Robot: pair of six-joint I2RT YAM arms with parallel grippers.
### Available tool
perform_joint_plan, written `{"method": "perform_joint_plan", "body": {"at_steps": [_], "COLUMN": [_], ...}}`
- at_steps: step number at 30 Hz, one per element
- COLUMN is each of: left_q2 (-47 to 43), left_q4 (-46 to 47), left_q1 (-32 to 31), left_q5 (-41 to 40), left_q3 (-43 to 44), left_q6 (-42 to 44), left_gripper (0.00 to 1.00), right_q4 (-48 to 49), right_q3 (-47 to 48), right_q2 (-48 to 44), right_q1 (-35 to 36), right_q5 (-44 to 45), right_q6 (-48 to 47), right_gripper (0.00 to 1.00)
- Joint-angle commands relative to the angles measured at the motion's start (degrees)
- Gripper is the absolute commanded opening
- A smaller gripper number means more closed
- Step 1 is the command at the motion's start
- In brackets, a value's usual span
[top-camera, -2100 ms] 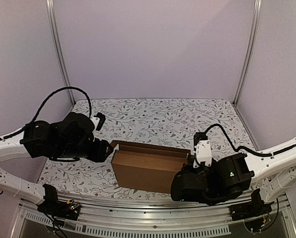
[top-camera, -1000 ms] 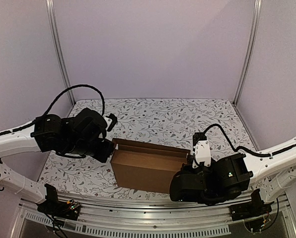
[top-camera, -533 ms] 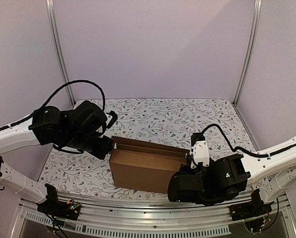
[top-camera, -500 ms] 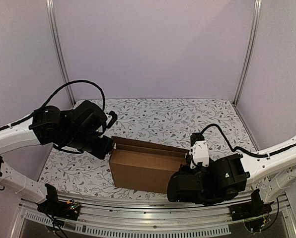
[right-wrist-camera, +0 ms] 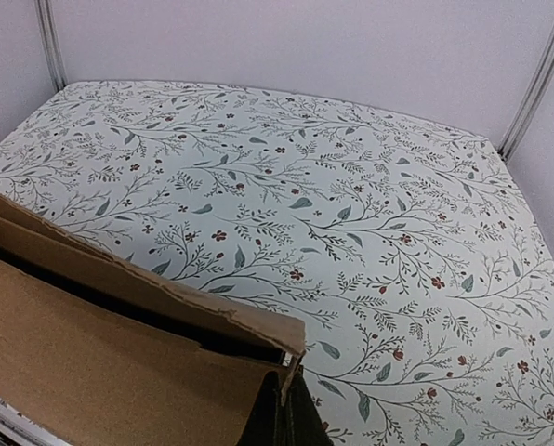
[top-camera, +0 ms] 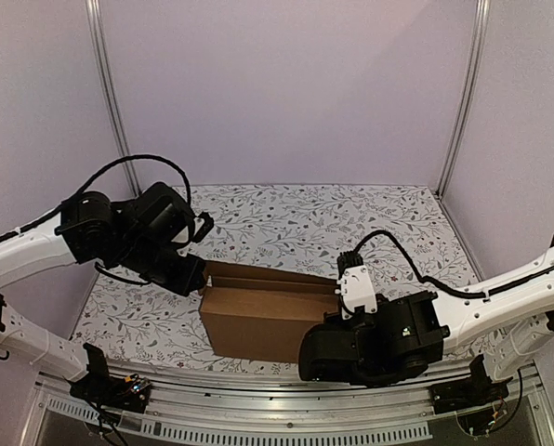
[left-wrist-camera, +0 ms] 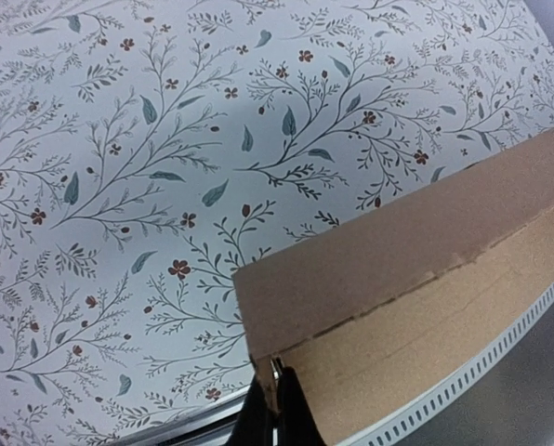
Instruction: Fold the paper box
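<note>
The box (top-camera: 268, 321) stands on the tabletop (top-camera: 305, 218) close to the near edge, between the two arms. It is partly formed: a long brown front wall faces the arm bases, and a second panel rises just behind it along the far side. Its left end lies a little nearer the back than its right end. From the right wrist view the box (right-wrist-camera: 91, 362) shows two cardboard layers with a dark gap between them, and the upper edge is slightly ragged at the corner. From the left wrist view the box (left-wrist-camera: 426, 297) shows a flat panel with a crease running along its length. Its near corner is lifted towards the camera, over the slotted rail (left-wrist-camera: 472, 376) at the tabletop's front.

The left hand (left-wrist-camera: 275, 395) is at the box's left end. Its jaws are narrow and pinched on the thin cardboard edge at that corner. The right hand (right-wrist-camera: 282, 409) is at the box's right end, with its jaws likewise closed tight on the corner of the wall. In the top view both hands' fingers are hidden beneath the dark wrist housings, so which flap each one grips is probably the end of the front wall, but that is not certain.

The tabletop has a pale leaf-and-flower print.
</note>
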Motion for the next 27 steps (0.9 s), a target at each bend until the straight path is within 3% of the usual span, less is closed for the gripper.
{"method": "perform_joint_plan", "body": {"at_steps": [1,27], "left_q2": [0.0,1.1], "left_q4": [4.6,3.5], "left_q1": [0.5,4.4], "left_q5": [11.2,23.0], "left_q3": [2.5,4.3], "left_q6": [0.6,0.6], "left_gripper": [0.0,0.0], "right_q4": [2.4,2.0], "right_q3": [-0.5,0.7], "right_q2": [4.7,8.0], "right_q1": [1.0,1.0], "right_q5": [-14.0,-14.8], "right_q6": [-3.0,-5.2], "right_gripper": [0.0,0.0]}}
